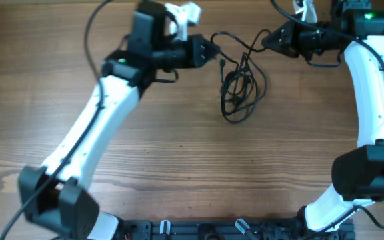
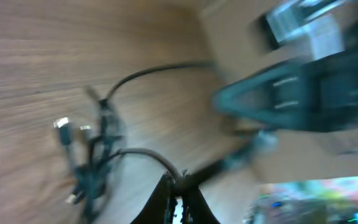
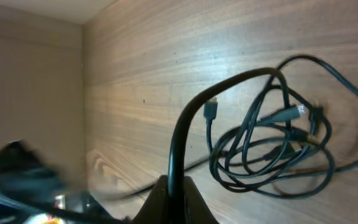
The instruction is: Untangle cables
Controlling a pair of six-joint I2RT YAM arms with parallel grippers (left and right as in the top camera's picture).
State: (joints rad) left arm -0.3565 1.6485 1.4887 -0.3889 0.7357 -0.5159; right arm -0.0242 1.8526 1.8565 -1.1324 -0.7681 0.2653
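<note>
We see cables (image 1: 237, 85) in loose tangle on wooden table (image 1: 179, 153), far centre. Left gripper (image 1: 215, 53) pinches strand at tangle's left. Right gripper (image 1: 266, 40) clamps strand at its right. Both jaws narrow on cord.

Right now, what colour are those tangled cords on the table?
The cables are black; the right wrist view shows it best.
</note>
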